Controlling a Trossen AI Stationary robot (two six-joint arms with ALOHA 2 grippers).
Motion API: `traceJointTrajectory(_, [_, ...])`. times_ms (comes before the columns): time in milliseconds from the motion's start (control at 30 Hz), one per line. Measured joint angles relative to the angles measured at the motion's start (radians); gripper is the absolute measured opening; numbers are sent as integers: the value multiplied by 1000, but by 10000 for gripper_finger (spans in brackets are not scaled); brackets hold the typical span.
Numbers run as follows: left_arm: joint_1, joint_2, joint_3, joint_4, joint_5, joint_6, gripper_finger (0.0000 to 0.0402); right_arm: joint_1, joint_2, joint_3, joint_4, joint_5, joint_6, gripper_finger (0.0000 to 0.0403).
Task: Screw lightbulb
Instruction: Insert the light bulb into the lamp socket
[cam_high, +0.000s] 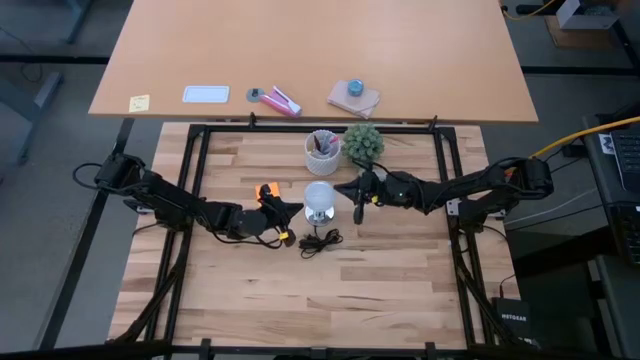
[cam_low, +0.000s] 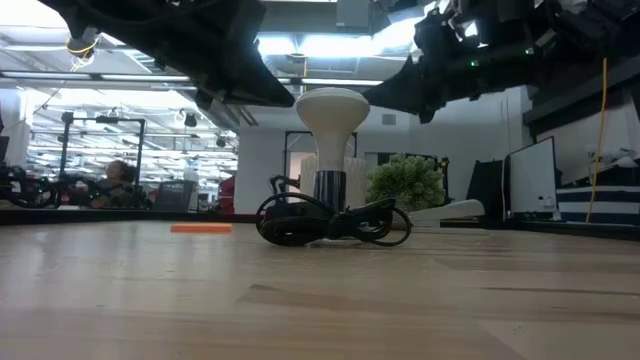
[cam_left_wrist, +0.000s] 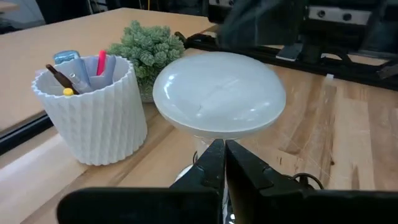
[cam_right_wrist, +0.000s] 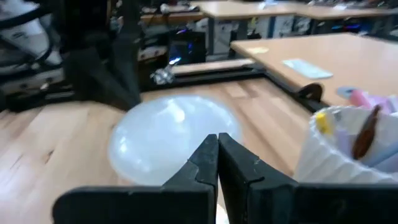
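The frosted white lightbulb (cam_high: 318, 195) stands upright at the table's middle, dome up (cam_low: 333, 108), its grey base (cam_low: 330, 188) down in a shiny metal socket (cam_high: 318, 214). The socket's black cord (cam_high: 321, 240) lies coiled in front (cam_low: 330, 222). My left gripper (cam_high: 296, 208) is shut at the bulb's left side, its fingertips just under the dome (cam_left_wrist: 219, 93). My right gripper (cam_high: 346, 190) is shut at the bulb's right side, level with the dome (cam_right_wrist: 165, 137). My left gripper's shut fingertips (cam_left_wrist: 214, 155) point level from the table's left at the bulb's neck under the dome; I cannot tell whether they touch it. My right gripper's shut fingertips (cam_right_wrist: 211, 152) point level from the table's right at the dome's side; I cannot tell whether they touch it.
A white ribbed cup (cam_high: 322, 152) with pens and a small green plant (cam_high: 363, 142) stand just behind the bulb. A small orange piece (cam_high: 266, 190) lies left of the bulb, under my left arm. The near half of the wooden table has free room.
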Motion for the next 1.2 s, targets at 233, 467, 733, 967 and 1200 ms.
traceJointTrajectory(233, [2,0,0,0,1,9,5,1,0,0,-21,-42,21,12])
traceJointTrajectory(467, [37,0,0,0,2,9,5,1,0,0,-22,-80,54,12])
traceJointTrajectory(733, [84,-1,-1,-3,-2,9,5,1,0,0,-22,-139,108,12])
traceJointTrajectory(967, [117,-1,-1,-6,-30,22,5,2,0,0,12,-189,106,12])
traceJointTrajectory(1200, [89,-1,0,58,-74,69,5,1,-2,0,111,-183,52,12])
